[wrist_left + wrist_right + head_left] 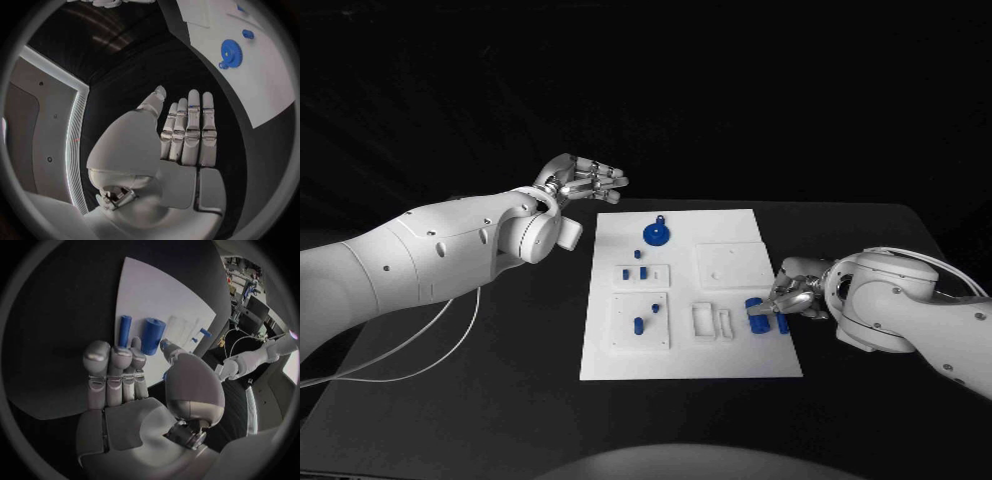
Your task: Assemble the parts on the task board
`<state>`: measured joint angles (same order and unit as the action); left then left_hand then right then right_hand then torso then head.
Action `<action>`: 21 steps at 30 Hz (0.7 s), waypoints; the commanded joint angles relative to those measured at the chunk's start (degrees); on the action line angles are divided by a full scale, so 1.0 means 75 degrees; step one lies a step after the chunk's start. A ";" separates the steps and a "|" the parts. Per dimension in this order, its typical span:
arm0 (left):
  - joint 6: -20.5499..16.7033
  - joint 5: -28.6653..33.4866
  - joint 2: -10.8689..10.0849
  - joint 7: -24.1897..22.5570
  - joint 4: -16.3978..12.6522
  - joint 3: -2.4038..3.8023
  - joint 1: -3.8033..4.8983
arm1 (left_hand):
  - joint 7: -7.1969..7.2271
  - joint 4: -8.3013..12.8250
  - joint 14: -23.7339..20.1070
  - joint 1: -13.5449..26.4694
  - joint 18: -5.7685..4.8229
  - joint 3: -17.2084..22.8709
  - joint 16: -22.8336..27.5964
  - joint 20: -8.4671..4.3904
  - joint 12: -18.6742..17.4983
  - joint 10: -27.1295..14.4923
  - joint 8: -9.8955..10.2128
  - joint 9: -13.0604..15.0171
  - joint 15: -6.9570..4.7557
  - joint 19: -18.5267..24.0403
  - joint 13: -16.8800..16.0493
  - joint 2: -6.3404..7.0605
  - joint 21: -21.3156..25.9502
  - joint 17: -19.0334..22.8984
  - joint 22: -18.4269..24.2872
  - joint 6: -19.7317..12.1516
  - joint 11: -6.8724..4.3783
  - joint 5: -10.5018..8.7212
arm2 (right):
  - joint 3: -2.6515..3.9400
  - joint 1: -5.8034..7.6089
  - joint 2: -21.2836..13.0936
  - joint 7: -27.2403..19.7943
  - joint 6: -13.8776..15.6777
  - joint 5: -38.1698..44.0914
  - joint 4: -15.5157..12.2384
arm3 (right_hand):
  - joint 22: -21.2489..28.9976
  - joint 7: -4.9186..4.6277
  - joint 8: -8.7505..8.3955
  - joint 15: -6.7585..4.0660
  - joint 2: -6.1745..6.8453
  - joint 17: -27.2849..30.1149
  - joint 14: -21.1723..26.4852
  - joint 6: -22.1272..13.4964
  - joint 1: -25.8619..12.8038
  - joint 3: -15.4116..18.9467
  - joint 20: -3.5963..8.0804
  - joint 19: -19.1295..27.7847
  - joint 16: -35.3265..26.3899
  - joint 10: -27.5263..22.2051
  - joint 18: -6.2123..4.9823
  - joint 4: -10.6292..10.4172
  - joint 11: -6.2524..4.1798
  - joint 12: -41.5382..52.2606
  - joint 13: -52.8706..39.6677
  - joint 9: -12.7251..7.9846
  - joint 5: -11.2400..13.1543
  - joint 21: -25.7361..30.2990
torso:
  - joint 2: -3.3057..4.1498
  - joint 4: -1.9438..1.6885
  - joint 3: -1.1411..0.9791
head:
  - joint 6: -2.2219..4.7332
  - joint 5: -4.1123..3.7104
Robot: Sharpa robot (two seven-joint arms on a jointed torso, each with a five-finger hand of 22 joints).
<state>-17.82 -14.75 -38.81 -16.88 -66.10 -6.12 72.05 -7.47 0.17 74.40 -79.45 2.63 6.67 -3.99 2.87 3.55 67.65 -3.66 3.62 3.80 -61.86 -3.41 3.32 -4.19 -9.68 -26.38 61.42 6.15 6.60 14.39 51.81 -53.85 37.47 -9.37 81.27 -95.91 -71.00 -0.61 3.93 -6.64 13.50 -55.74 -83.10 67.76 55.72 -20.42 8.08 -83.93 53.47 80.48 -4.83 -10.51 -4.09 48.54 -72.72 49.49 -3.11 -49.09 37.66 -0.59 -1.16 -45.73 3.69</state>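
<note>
Parts for the job lie on the white task board (689,365), which sits in the middle of the black bench (516,330). A blue gear (656,235) with a small knob beside it rests near the board's far end; the left wrist view shows it too (230,51). Small blue pegs (643,272) stand in two raised white blocks on the board's left side. Two pale, clear frames (713,321) lie near the middle of the board's near half.

At the board's right edge the right hand (790,296) is above the board, near two blue cylinders (756,314). In the right wrist view the thicker cylinder (152,336) and the thinner one (124,330) lie just past the fingertips (97,351), which are curled and close together. Whether the thumb touches the thicker cylinder I cannot tell, so the grip is uncertain.

The left hand (584,181) hangs above the bench, just beyond the board's far left corner, with its fingers (190,131) stretched out and nothing in them.
</note>
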 commanded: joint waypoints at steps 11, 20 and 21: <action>0.0088 0.0061 0.0008 -0.0078 -0.0002 0.0006 -0.0001 | 0.0000 -0.0015 -0.0046 0.0030 -0.0064 -0.0040 0.0017 0.0011 -0.0011 -0.0066 0.0005 0.0000 0.0021 -0.0050 0.0000 -0.0027 0.0002 -0.0011 0.0041 -0.0058 -0.0007 -0.0021 | -0.0258 -0.0029 0.0246 0.0024 -0.0253 0.0057 0.0195 | -0.0037 0.0017 -0.0023 -0.0030 0.0002 -0.0044 -0.0007 -0.0040 0.0090 -0.0145 0.0014 -0.0439 -0.0005 0.0003 0.0056 0.0040 0.0052 -0.0035 -0.0001 0.0012 0.0045 -0.0035 | 0.0002 0.0009 -0.0007 | -0.0040 0.0033; 0.0101 0.0061 0.0010 -0.0075 -0.0001 0.0006 -0.0002 | 0.0000 -0.0030 -0.0052 0.0039 -0.0065 -0.0053 0.0019 0.0013 -0.0011 -0.0068 0.0006 -0.0001 0.0024 -0.0054 -0.0001 -0.0029 0.0002 -0.0011 0.0067 -0.0060 -0.0006 -0.0025 | -0.0390 -0.0034 0.0370 0.0034 -0.0102 0.0133 0.0335 | -0.0049 0.0057 -0.0031 -0.0039 -0.0287 -0.0032 -0.0016 -0.0033 0.0271 -0.1123 0.0008 -0.0438 -0.0056 0.0009 0.0060 0.0743 0.0023 -0.0079 0.0031 0.0048 -0.0002 0.0003 | -0.0001 0.0006 -0.0003 | -0.0054 0.0047; 0.0103 0.0061 0.0010 -0.0074 -0.0001 0.0006 -0.0002 | 0.0000 -0.0030 -0.0052 0.0039 -0.0065 -0.0053 0.0019 0.0013 -0.0011 -0.0068 0.0006 -0.0001 0.0024 -0.0054 -0.0001 -0.0029 0.0002 -0.0011 0.0067 -0.0060 -0.0006 -0.0025 | -0.0396 -0.0034 0.0378 0.0034 -0.0052 0.0138 0.0345 | -0.0053 0.0075 -0.0032 -0.0040 -0.0328 -0.0023 -0.0015 -0.0037 0.0225 -0.1245 0.0007 -0.0439 -0.0063 0.0006 0.0061 0.0903 0.0021 -0.0072 0.0036 0.0049 -0.0154 0.0005 | -0.0001 0.0006 -0.0003 | -0.0054 0.0047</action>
<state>-17.76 -14.69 -38.83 -16.84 -66.04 -6.12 72.03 -7.47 -0.06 74.40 -79.45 2.63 6.44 -3.99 2.87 3.55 67.65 -3.66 3.62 3.80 -61.86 -3.41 3.32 -4.19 -9.67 -25.92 61.42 6.15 6.60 11.97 52.16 -51.16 37.32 -9.63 81.35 -93.93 -71.31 -0.30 4.08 -6.62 12.78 -56.02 -83.10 67.85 56.41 -27.42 8.07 -83.93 53.23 80.68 -4.83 -6.23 -3.87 48.09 -72.50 50.14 -3.40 -49.09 37.66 -0.55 -1.21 -46.13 4.03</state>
